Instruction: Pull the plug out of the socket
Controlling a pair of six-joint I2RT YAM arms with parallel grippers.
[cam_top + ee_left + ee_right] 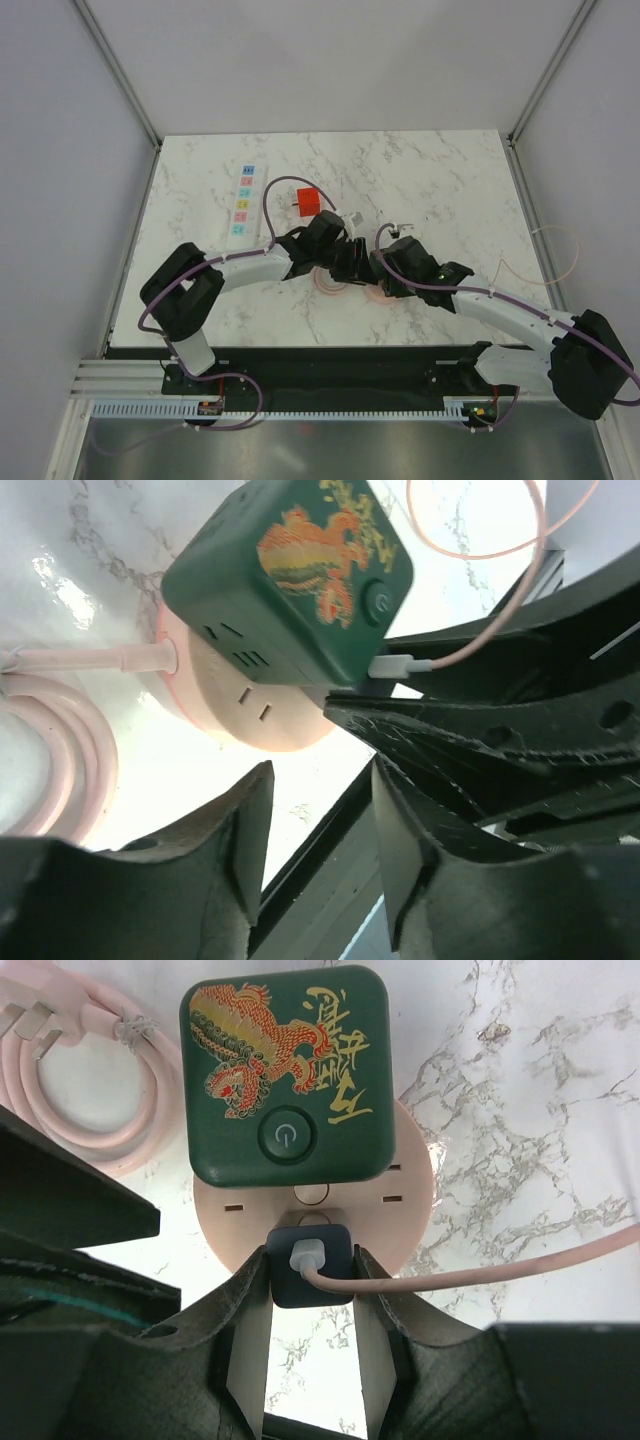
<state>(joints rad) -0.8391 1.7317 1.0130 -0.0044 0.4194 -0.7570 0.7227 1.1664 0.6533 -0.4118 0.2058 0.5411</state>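
Observation:
The red plug (308, 203) lies on the marble table, apart from the white socket strip (243, 200) to its left; neither gripper is near them. Both grippers meet at mid-table over a round pink outlet base (400, 1210) carrying a dark green dragon-printed cube (285, 1070). My right gripper (310, 1265) is shut on a small dark blue adapter (335, 1285) plugged into that base, with a thin pink cable (520, 1265) running from it. My left gripper (320, 770) stands open beside the green cube (290, 580), nothing between its fingers.
A coiled thick pink cord (70, 1080) lies next to the round base. The thin pink cable loops off the table's right edge (540, 262). Grey walls close in the table at the back and both sides.

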